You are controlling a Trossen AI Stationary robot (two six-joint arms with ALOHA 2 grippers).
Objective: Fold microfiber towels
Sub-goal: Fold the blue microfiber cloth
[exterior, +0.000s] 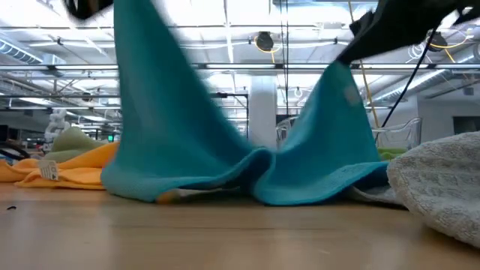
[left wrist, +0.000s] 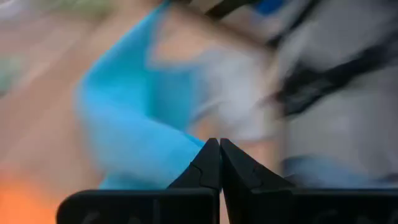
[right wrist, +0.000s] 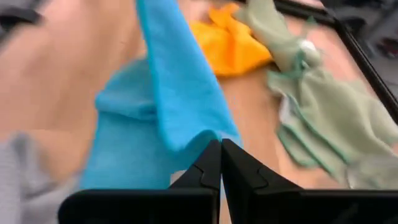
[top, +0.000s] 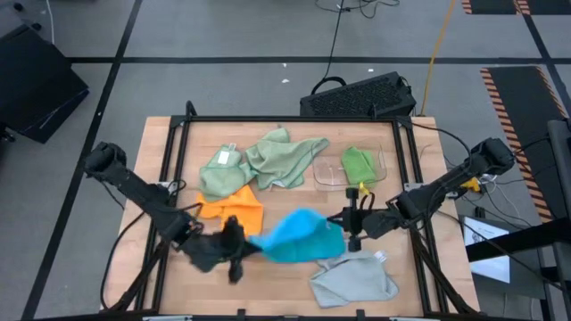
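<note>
The bright blue towel (top: 303, 236) is held up at two ends between my grippers, and its sagging middle (exterior: 251, 176) rests on the table. My left gripper (top: 239, 242) is shut on its left end and my right gripper (top: 346, 223) on its right end. An orange towel (top: 234, 209) and two pale sage green towels (top: 223, 174) (top: 287, 159) lie flat behind it. A light grey towel (top: 355, 278) lies at the near right. A bright green towel (top: 357, 165) lies in the clear tray. My left gripper pinches the blue towel's left end (left wrist: 186, 149) between its two shut fingers, coming slanting down from the table's left. That end is lifted and the cloth slopes down from it to the table; how many layers it holds I cannot tell. My right gripper pinches the blue towel's right end (right wrist: 200, 142) between its two shut fingers, slanting down from the table's right. The cloth falls from the fingers (exterior: 341, 75) to the table, slack in the middle.
A clear shallow tray (top: 379, 169) stands at the far right of the wooden board. A black frame (top: 285, 119) runs around the board. A black case lies beyond the far edge. Bare wood (exterior: 225, 232) shows near the front edge.
</note>
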